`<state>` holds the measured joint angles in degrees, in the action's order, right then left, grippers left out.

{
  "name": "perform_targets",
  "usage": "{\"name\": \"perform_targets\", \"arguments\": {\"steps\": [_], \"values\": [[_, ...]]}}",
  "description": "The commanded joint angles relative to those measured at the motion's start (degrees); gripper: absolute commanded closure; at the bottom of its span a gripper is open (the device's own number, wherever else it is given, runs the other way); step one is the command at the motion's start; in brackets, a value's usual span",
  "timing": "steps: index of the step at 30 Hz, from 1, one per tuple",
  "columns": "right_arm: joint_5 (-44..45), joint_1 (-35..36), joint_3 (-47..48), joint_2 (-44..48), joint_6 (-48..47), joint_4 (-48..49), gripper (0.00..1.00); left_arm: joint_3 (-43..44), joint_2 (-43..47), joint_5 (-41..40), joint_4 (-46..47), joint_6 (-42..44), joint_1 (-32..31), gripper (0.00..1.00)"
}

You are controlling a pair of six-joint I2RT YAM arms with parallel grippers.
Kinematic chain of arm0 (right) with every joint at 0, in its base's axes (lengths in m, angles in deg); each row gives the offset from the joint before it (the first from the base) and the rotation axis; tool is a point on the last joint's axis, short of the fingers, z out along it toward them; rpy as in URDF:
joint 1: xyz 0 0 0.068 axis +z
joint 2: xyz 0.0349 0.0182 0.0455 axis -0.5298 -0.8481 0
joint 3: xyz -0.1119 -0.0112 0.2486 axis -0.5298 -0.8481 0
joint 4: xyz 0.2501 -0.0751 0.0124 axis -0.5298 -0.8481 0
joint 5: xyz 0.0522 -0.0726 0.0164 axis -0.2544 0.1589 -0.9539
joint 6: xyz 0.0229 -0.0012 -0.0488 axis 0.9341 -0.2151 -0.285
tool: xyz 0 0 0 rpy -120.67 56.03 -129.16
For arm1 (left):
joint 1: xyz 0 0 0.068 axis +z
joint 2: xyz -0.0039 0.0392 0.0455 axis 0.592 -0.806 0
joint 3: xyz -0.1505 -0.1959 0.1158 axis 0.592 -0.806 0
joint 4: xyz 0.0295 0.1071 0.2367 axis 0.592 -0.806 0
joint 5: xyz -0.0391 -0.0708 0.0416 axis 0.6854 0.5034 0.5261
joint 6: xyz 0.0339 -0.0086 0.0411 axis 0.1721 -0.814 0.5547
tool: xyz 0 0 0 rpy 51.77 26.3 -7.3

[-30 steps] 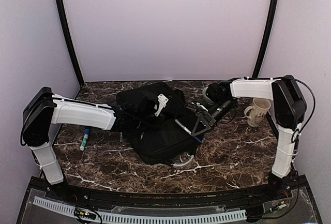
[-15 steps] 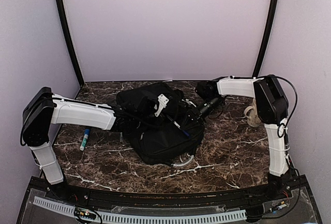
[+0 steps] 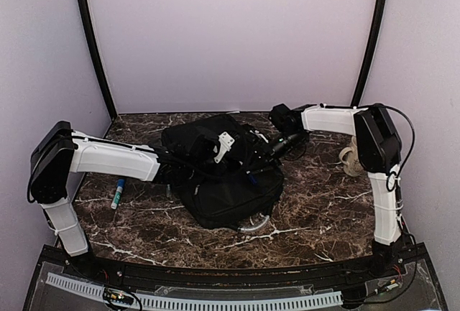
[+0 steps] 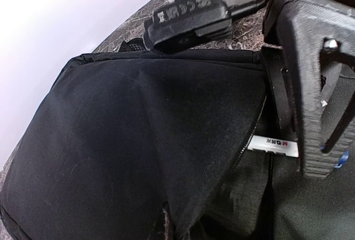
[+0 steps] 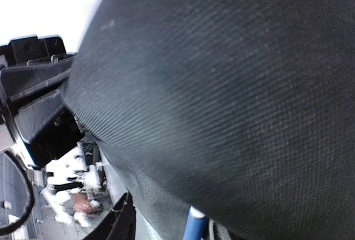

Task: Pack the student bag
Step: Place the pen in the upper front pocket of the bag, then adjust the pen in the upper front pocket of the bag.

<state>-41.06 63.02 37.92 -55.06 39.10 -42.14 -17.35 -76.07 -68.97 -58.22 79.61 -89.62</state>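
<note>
On table, student bag centre; pen left, mug right

I work at a table whose top is dark brown stone-patterned, run through with white veins. Behind the table's far edge stands a plain pale lilac back wall, evenly lit and brightest towards its middle. Side walls of the same colour close in the table's left and right. From the table's two far corners thin black poles, left and right, rise and lean outwards as they climb. Along the table's near edge runs a black frame, and just in front of that a white slotted strip, gently curved
</note>
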Motion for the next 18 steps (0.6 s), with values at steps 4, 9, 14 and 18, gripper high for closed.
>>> {"name": "perform_targets", "arguments": {"steps": [4, 9, 14, 18], "values": [[15.2, -0.1, -2.6, 8.9, -7.8, -3.0, 0.46, -1.3, 5.2, 2.2, 3.5, 1.2, -0.9, 0.98], [19.0, -0.1, -6.6, 13.7, -15.1, -4.0, 0.49, -2.7, 5.8, 2.2, 4.5, 0.9, -0.9, 0.98], [20.3, 0.1, -11.3, 17.5, -23.6, -2.6, 0.72, -3.3, 6.0, 2.6, 5.1, 0.9, -0.9, 0.98], [17.2, 0.7, -13.5, 19.2, -27.0, -2.2, 0.89, -3.4, 6.2, 2.6, 5.2, 0.8, -0.9, 0.98]]}}
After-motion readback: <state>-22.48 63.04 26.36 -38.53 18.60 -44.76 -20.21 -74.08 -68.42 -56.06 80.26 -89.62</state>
